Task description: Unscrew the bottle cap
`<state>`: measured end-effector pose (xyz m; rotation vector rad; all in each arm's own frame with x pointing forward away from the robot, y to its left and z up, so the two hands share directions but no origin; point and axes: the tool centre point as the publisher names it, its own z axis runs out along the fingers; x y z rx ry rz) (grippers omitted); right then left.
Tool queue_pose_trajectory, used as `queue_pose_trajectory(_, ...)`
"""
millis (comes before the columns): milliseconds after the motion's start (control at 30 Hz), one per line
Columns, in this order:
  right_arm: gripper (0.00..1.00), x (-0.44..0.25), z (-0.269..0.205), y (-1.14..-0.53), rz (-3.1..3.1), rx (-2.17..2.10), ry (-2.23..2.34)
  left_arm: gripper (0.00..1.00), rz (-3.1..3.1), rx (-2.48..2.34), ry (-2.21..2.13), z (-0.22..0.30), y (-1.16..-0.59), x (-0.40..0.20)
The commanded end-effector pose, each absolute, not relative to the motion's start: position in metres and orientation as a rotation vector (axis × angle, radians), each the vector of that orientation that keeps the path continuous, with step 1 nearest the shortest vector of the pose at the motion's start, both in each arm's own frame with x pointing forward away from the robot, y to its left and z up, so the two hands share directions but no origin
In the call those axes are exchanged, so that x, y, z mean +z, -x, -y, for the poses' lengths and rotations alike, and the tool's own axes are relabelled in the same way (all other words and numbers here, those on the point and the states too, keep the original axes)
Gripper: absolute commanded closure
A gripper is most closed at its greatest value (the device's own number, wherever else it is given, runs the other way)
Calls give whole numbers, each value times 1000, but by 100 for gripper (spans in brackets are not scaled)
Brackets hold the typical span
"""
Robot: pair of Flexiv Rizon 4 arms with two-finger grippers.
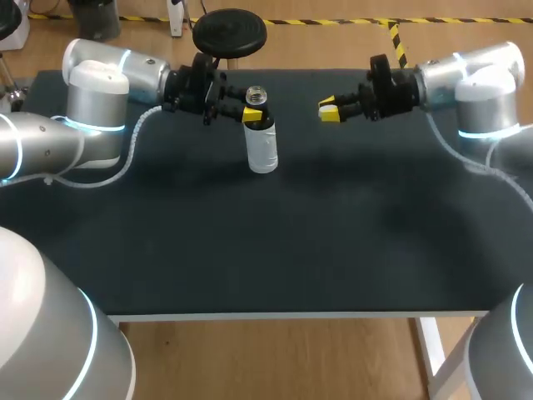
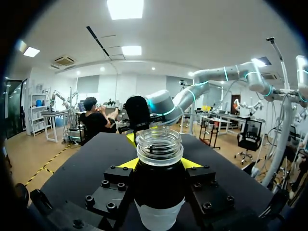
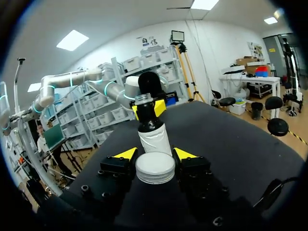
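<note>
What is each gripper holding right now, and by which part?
The left gripper holds the bottle by its neck, just below the open mouth. The right gripper holds the white cap by its ribbed sides, away from the bottle.

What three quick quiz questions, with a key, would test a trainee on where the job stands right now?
1. True or false: the cap is screwed onto the bottle.
2. Fill in: the right gripper has its fingers shut on the ___.
3. What holds the bottle by its neck? A) the left gripper; B) the right gripper; C) nothing, it stands free.
Key: 1 false; 2 cap; 3 A.
</note>
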<state>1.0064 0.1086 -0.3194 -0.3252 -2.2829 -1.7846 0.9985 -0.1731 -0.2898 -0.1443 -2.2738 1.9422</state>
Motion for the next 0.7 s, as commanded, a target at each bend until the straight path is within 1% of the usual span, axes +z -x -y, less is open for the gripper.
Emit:
queue_pose_trajectory(33,100,-332,-110,-998,2741,-1885,1320,100,2272,1942,146,173,-999,-291)
queue_pose_trajectory(433,100,-355,-106,-1000,2787,-1804,1415,100,2272,1942,146,173,-999,-291)
queue_pose_trajectory(700,100,-375,-100,-1002,2749,-1824,1410,100,2272,1942,146,173,-999,-291)
